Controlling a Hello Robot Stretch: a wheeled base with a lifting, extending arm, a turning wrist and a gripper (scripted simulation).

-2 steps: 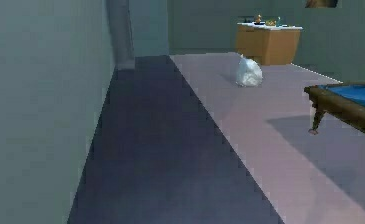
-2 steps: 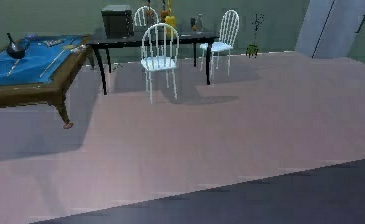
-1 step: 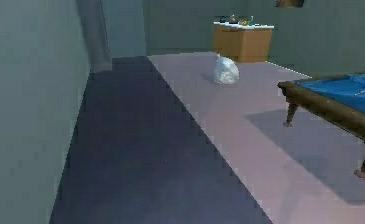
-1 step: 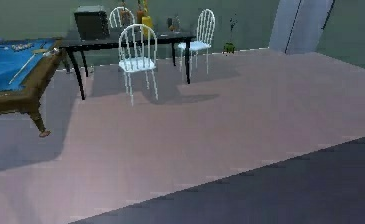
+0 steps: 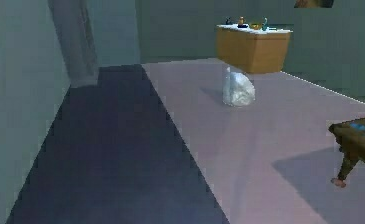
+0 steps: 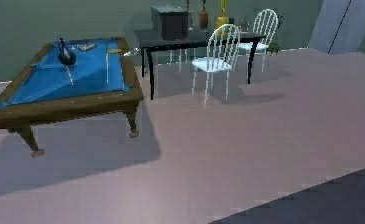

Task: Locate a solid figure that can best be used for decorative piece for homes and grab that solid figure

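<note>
Search stage, grab not yet made. I stand on the pale pink floor (image 5: 240,160) of a games room. A wooden counter (image 5: 253,52) ahead carries a few items too small to name, and a white crumpled heap (image 5: 238,88) lies on the floor in front of it.

The better leads are out on my arm side. A dark upright shape (image 6: 65,52) stands on the blue cloth of the pool table (image 6: 82,103), near its far end. Beyond that, a dark worktop (image 6: 190,42) carries a dark box (image 6: 170,22), a brown bottle-like piece (image 6: 203,15) and a yellowish upright piece (image 6: 223,12). Two white chairs (image 6: 218,55) are drawn up to it.

I judge the solid figure for home decoration to be either the dark shape on the cloth or the yellowish piece on the worktop. At this range I cannot tell which, nor make out the form of either.

I cannot tell the state of my jaws from these pictures.

Done so far, as I read it: the room that holds the likely candidates has been reached, and both lie within sight, well apart from me. Almost everything is left. I must settle which piece is the figure, drive in beside its table, bring the arm level with it, reach out and take hold.
</note>
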